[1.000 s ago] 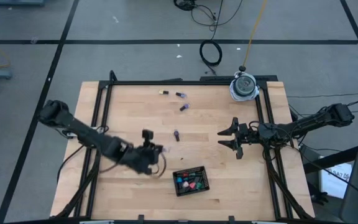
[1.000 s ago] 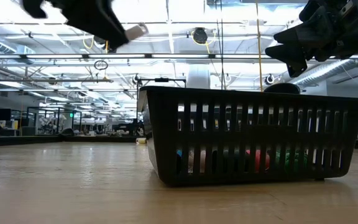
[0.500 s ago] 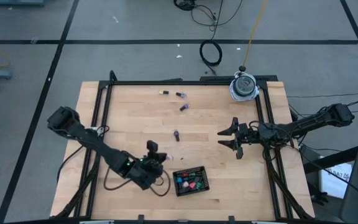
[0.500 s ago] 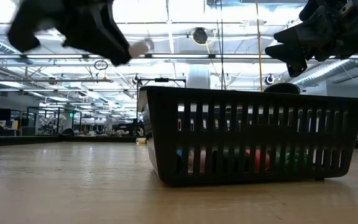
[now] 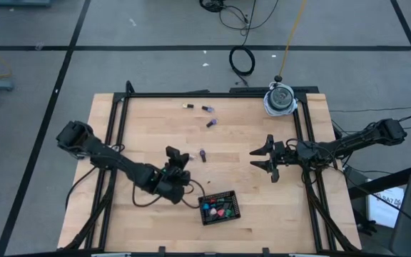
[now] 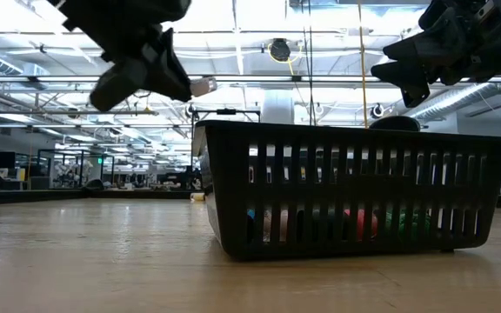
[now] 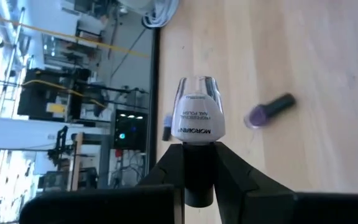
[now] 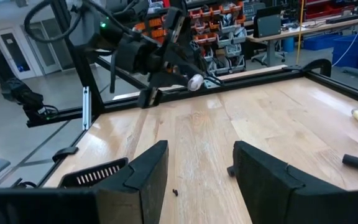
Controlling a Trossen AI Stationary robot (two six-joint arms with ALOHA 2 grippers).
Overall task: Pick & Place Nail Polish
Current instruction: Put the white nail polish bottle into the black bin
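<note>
left gripper: has swung up-table from the basket side since a moment ago; clamped on a clear nail polish bottle by its cap. purple bottle lies just beyond. right gripper: raised, fingers apart, holding nothing.

Clear bottle — dark cap; purple bottle; black basket.

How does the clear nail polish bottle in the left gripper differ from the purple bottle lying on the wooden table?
The clear nail polish bottle is held off the table by its cap in the left gripper; the purple bottle lies on its side on the wooden table, untouched. One is colourless, the other purple. Both are tiny.
</note>
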